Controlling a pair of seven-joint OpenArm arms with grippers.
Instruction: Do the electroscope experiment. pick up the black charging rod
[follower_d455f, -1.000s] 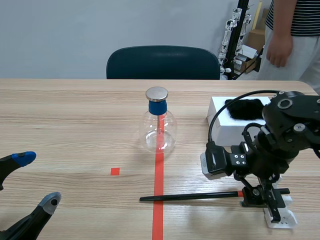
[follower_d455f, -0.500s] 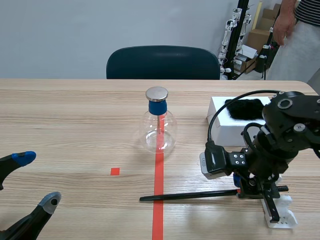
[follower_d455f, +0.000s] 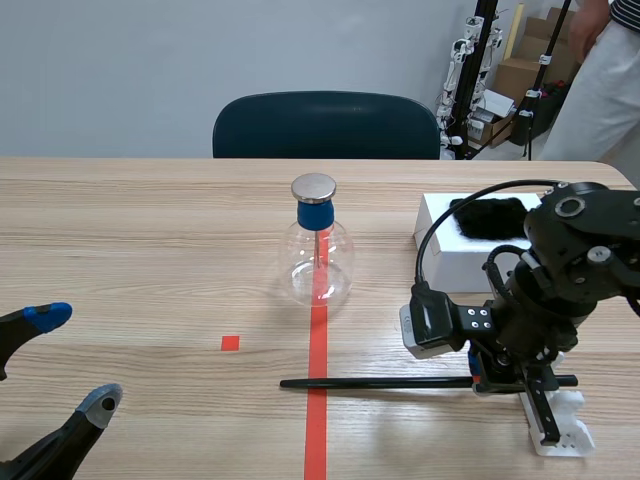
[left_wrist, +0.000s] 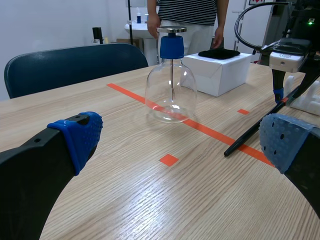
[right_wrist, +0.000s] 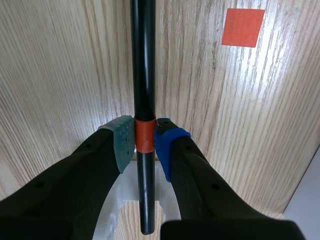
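Right gripper (right_wrist: 145, 142) closed on black charging rod (right_wrist: 142, 60) at orange band (right_wrist: 144, 132); left gripper (left_wrist: 181, 140) agape

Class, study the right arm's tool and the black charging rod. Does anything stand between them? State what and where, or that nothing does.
Nothing visible does. The right tool has its pads pressed on both sides of the black charging rod at its orange band, with no object between pad and rod.

Jaws pinch the black charging rod (right_wrist: 142, 60) at its orange band (right_wrist: 144, 131) (pads (right_wrist: 124, 144) pressed on both sides).
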